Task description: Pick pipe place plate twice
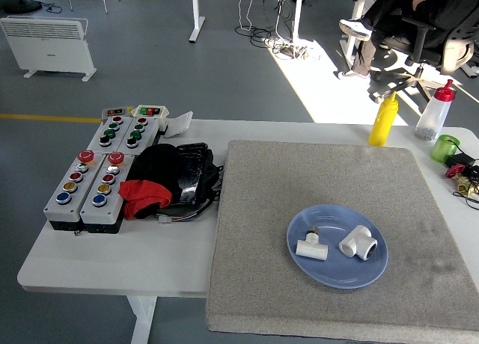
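We see a white table (112, 262) bearing a square grey felt mat (329, 209), on it a round blue plate (337, 273) with two white plastic T-shaped pipe fittings, one (311, 247) left, one (358, 242) right, apart. Neither of our hands is in view, so we cannot tell their state. Both pipes seem delivered; we judge it best to stay clear of the plate.

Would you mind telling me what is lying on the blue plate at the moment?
Two white pipe tee fittings lie on the blue plate: a smaller fitting on its left half, a larger fitting on its right. They lie apart. The plate's surface beneath each is covered.
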Controlling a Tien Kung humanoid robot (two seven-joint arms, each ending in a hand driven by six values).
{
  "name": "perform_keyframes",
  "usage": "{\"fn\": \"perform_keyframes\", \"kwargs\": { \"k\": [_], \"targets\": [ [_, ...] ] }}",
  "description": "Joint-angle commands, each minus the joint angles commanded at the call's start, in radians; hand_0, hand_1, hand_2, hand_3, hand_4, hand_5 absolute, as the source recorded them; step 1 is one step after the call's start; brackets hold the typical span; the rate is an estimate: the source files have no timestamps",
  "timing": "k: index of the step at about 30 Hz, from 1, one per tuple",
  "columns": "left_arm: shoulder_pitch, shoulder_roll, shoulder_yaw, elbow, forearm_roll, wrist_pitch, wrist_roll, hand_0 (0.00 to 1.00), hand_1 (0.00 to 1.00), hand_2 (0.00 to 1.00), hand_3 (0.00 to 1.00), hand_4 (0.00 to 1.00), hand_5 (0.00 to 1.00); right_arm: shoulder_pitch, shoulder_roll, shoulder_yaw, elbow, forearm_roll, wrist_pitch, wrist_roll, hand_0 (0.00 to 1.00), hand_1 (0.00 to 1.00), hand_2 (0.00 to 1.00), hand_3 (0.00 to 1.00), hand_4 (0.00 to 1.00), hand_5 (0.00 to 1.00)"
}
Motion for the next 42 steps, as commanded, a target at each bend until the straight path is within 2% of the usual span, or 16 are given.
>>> {"fn": "perform_keyframes", "kwargs": {
  "k": [29, 42],
  "targets": [
    [-0.01, 0.0, 0.016, 0.005, -0.029, 0.006, -0.012, 0.68, 0.675, 0.709, 0.657, 0.377, 0.998, 0.005, 0.005, 0.018, -0.019, 0.048, 0.0, -0.006, 0.828, 0.775, 0.833, 0.791, 0.52, 0.476],
    [-0.014, 0.0, 0.01, 0.005, -0.023, 0.006, -0.016, 0.68, 0.673, 0.709, 0.655, 0.377, 0.998, 0.0, 0.01, 0.055, -0.059, 0.083, 0.025, 0.035, 0.841, 0.773, 0.832, 0.79, 0.526, 0.495]
  ]
}}
